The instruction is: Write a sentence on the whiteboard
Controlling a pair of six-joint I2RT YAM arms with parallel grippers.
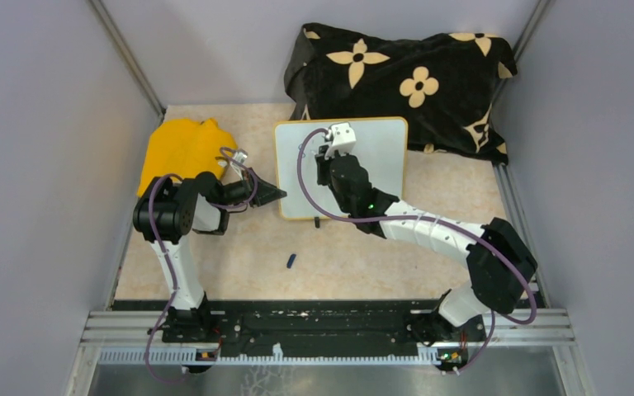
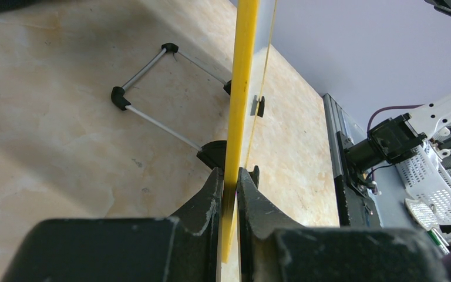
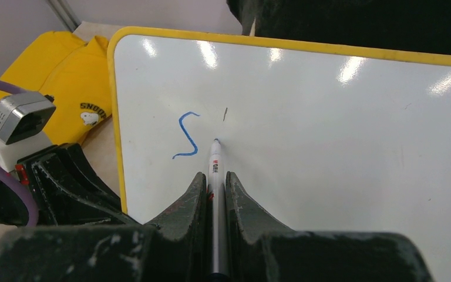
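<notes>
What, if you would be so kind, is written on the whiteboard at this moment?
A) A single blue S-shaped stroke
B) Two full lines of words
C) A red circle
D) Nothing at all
A: in the right wrist view the whiteboard bears one blue S-shaped stroke and no full words, just left of the tip of the marker clamped in the right gripper.

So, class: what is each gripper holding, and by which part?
The left gripper clamps the whiteboard by its yellow rim; the right gripper holds the marker by its barrel.
</notes>
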